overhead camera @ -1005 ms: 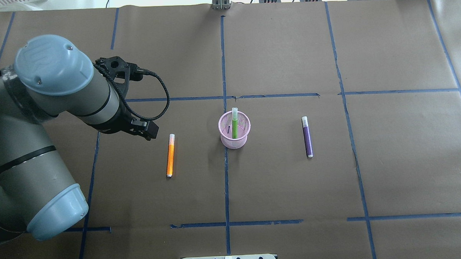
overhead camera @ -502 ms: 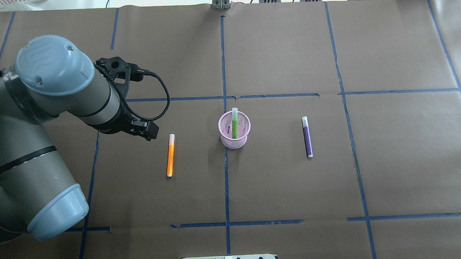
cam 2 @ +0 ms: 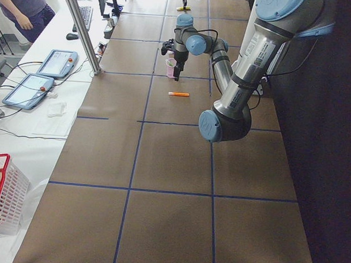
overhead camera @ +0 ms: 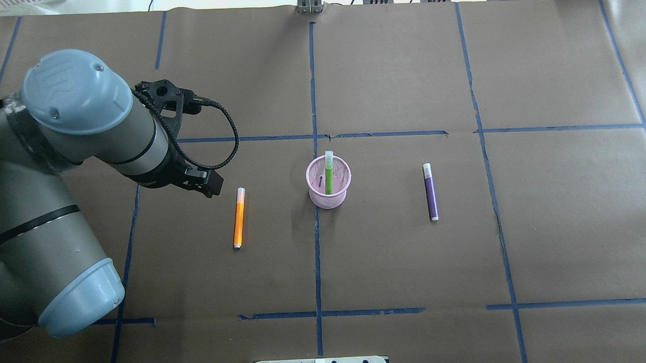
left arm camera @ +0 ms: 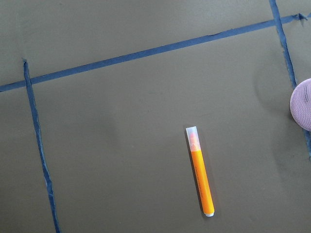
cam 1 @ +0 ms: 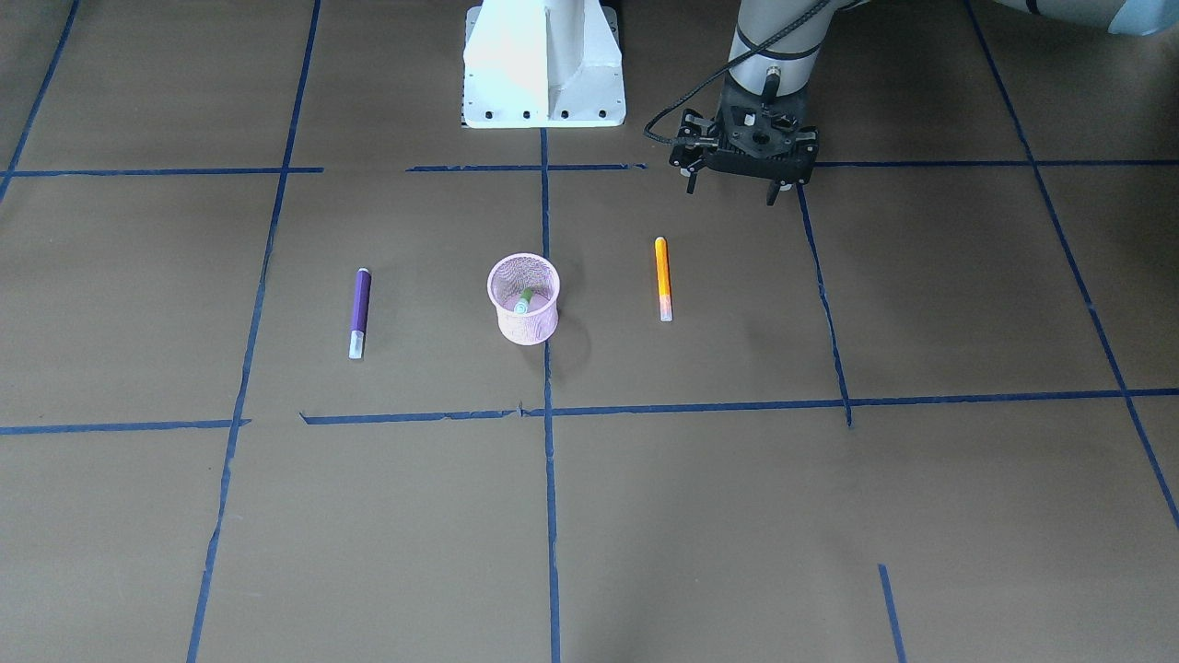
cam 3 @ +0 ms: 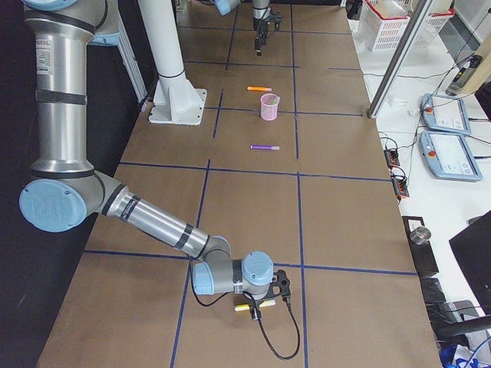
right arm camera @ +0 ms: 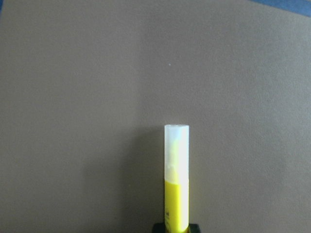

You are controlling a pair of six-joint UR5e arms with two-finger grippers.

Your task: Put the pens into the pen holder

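Note:
The pink mesh pen holder (overhead camera: 329, 196) stands mid-table with a green pen (overhead camera: 329, 175) leaning inside it. An orange pen (overhead camera: 239, 219) lies to its left and a purple pen (overhead camera: 431, 194) to its right. My left gripper (cam 1: 731, 191) hangs open and empty above the table, back from the orange pen (cam 1: 661, 276). The left wrist view shows the orange pen (left arm camera: 200, 177) and the holder's edge (left arm camera: 303, 104). My right gripper (cam 3: 257, 307) is low at the table's far right end, shut on a yellow pen (right arm camera: 176, 184).
Blue tape lines grid the brown paper cover. The white robot base (cam 1: 543, 64) stands at the robot's edge. Tablets (cam 2: 57, 63) and a white basket (cam 3: 387, 17) sit on side benches beyond the table. An operator (cam 2: 27, 5) stands by them.
The left arm has not moved. The pens and the holder have not moved.

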